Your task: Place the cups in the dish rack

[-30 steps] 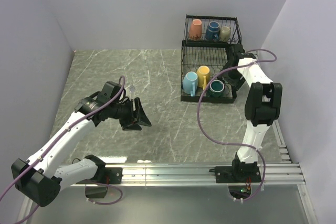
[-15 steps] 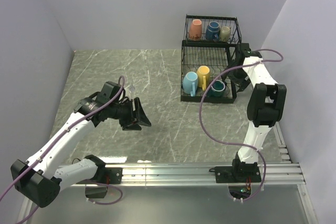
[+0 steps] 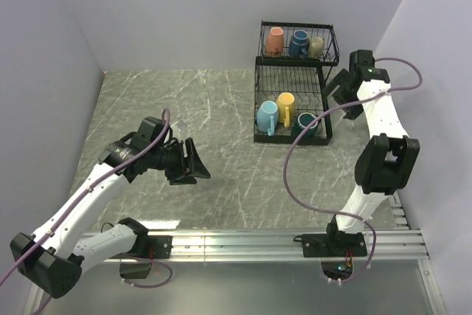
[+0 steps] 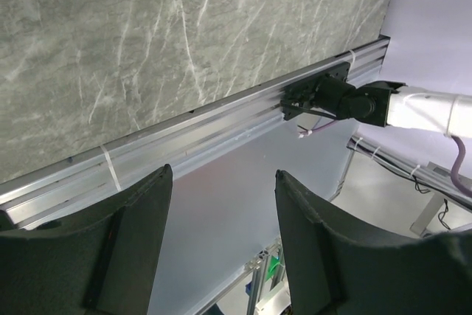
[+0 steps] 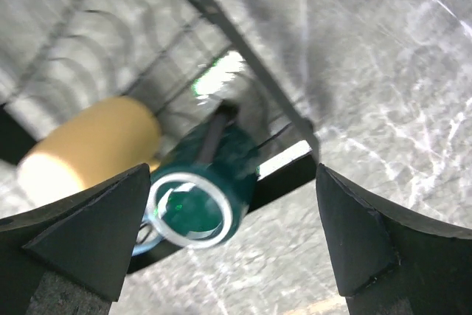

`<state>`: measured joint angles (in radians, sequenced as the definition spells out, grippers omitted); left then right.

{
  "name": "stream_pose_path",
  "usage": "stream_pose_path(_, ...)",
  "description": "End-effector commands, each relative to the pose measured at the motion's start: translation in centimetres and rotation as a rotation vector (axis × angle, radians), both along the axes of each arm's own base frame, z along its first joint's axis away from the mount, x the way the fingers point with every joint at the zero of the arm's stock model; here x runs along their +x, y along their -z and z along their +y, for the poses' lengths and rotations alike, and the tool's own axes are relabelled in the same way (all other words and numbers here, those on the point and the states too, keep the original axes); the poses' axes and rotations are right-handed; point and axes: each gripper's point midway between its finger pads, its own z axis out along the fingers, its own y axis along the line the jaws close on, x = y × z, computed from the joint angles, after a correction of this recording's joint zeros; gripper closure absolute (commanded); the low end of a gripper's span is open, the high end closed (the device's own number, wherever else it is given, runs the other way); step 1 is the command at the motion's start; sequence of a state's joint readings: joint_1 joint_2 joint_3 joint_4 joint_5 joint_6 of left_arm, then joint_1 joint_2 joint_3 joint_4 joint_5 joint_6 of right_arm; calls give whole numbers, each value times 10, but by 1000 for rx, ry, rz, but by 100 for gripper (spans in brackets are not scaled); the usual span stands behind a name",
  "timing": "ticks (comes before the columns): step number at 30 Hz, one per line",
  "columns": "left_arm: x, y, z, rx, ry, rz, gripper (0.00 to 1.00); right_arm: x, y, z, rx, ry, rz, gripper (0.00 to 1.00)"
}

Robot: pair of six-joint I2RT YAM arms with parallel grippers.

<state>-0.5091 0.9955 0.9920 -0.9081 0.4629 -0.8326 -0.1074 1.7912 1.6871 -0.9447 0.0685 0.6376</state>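
The black dish rack [image 3: 259,108] stands at the back right. Its upper basket holds the orange-pink mug [image 3: 274,40], the navy mug [image 3: 298,42] and the olive-grey mug [image 3: 316,46]. Its lower tray holds the light blue mug [image 3: 267,117], the yellow mug [image 3: 286,107] and the teal mug [image 3: 304,124]. My right gripper [image 3: 338,88] is open and empty, above the rack's right side. In the right wrist view the teal mug [image 5: 203,197] stands beside the yellow mug [image 5: 88,145], inside the rack [image 5: 221,27]. My left gripper [image 3: 193,161] is open and empty over the table's middle left.
The grey marble table [image 3: 221,101] is walled at the left, back and right. An aluminium rail [image 3: 251,241] runs along the near edge; it also shows in the left wrist view [image 4: 206,130]. The right arm's purple cable [image 3: 295,182] loops over the table near the rack.
My right gripper has drawn back up and to the right, away from the teal mug, which stays in the lower tray. The left arm has shifted slightly.
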Motion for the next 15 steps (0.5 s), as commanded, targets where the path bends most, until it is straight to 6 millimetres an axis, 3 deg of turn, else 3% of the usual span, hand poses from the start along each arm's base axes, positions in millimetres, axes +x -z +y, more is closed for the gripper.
stream_pose_path(1, 4, -9, 5, 12, -25, -40, 37, 9, -67, 4, 1, -28, -195, 0)
stream_pose_path(3, 8, -13, 7, 26, -34, -60, 36, 4, -101, 10, 8, -55, -290, 0)
stream_pose_path(5, 13, -18, 8, 31, -37, -85, 36, 3, -124, 34, 76, -164, -412, 0)
stream_pose_path(6, 17, -28, 6, 19, -39, -118, 36, -11, -157, 48, 90, -216, -520, 0)
stream_pose_path(8, 25, -37, 6, 19, -48, -163, 34, -25, -172, 72, 127, -310, -626, 0)
stream_pose_path(9, 30, -47, 4, 8, -55, -197, 34, -46, -195, 88, 129, -360, -706, 0)
stream_pose_path(10, 35, -53, 4, 5, -60, -220, 34, -57, -199, 94, 128, -385, -731, 0)
stream_pose_path(11, 41, -54, 3, 22, -63, -231, 33, -67, -188, 99, 137, -396, -720, 0)
stream_pose_path(12, 50, -67, 5, 28, -87, -275, 33, -89, -202, 102, 147, -408, -778, 0)
stream_pose_path(13, 56, -72, 6, 40, -96, -288, 32, -104, -201, 119, 179, -466, -796, 0)
stream_pose_path(14, 64, -73, 3, 52, -99, -294, 31, -115, -183, 126, 200, -488, -782, 0)
stream_pose_path(15, 72, -88, 1, 39, -107, -333, 32, -138, -193, 129, 203, -505, -839, 0)
